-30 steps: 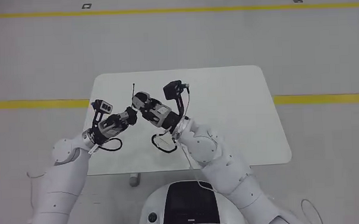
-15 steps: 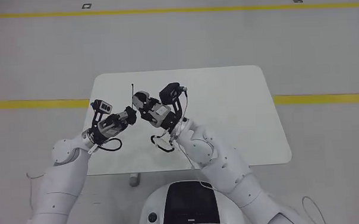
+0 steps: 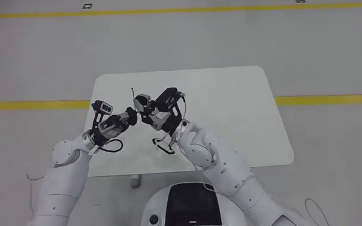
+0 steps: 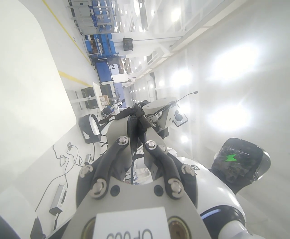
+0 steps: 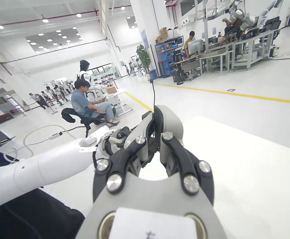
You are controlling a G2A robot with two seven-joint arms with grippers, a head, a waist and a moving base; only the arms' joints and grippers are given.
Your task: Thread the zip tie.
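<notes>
Zip tie point(image 5: 153, 95) is poking up over the table's point(image 3: 241, 111) 10 o'clock area, left gripper point(image 4: 137, 112) just at its 6 o'clock with jaws pressed together, right gripper point(image 5: 156, 113) pinching its lower end.

The thin black plastic zip tie point(image 5: 154, 99) goes down between the right gripper's point(image 5: 155, 115) jaws, and its lower end is hidden there.
</notes>
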